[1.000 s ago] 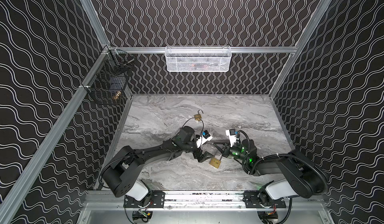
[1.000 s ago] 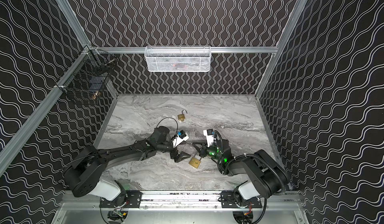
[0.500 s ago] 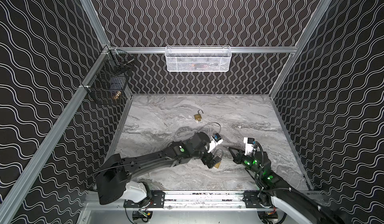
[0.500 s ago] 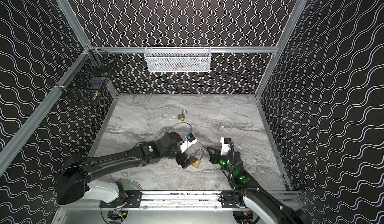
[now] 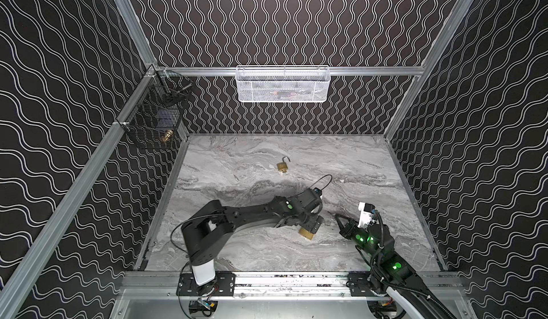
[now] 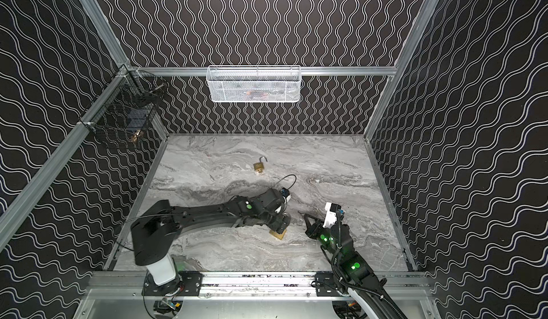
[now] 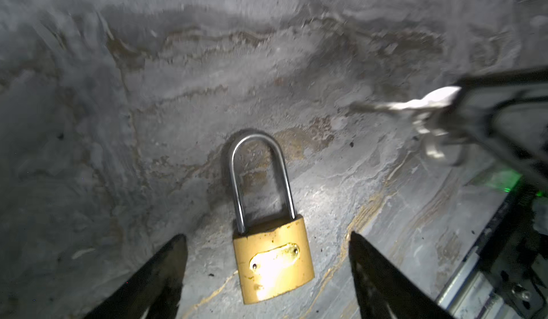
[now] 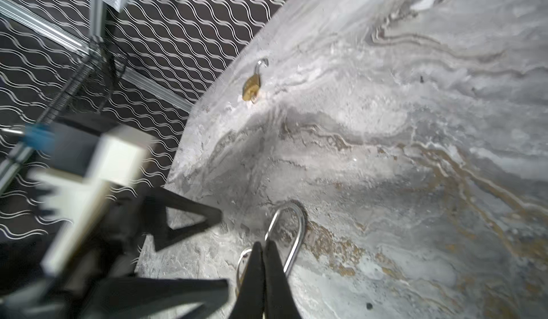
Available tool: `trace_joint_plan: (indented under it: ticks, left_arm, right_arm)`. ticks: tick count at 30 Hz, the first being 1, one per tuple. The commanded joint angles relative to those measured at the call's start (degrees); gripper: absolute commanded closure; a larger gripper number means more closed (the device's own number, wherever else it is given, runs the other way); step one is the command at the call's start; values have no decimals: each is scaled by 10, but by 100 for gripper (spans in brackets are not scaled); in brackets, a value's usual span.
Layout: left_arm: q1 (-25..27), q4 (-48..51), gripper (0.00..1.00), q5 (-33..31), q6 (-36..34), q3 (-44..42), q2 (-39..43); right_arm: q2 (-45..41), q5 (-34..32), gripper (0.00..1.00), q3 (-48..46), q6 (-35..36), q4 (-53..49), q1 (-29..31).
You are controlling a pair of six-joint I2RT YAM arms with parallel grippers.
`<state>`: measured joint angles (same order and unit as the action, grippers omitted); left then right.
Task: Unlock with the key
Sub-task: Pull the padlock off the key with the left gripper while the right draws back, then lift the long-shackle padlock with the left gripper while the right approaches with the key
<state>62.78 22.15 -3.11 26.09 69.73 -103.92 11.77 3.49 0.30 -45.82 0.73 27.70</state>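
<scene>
Now hovering over the lock (image 7: 272, 261), lying flat near the bench's (image 5: 267, 154) front edge, about midway along, with the left pincer (image 7: 267, 236) spread wide either side and touching nothing. Clenching the key (image 7: 415, 105) in the right pincer (image 8: 264, 261), just beside the lock. Risky from here: closing off-centre, nudging it with one side first, skidding or spinning it away from the key. Equally, jabbing the key at an unsecured body and shoving it. Leaving the open lock (image 5: 283, 166) nearer the back edge alone.
</scene>
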Motion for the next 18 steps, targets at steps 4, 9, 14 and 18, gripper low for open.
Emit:
trace_joint_plan:
  ticks: [4,9,14,18]
  left_arm:
    - [14,63,13,13,67,-14,-11]
    - [27,87,14,1,66,10,-34]
    - [27,67,15,7,61,16,-40]
    - [27,114,15,-27,62,49,-70]
  right_arm:
    - [-22,4,100,-41,-7,-57,1]
    - [-17,5,100,-41,-4,-55,1]
    - [-16,3,100,-41,-3,-54,1]
    - [-34,1,100,-42,-5,-66,1]
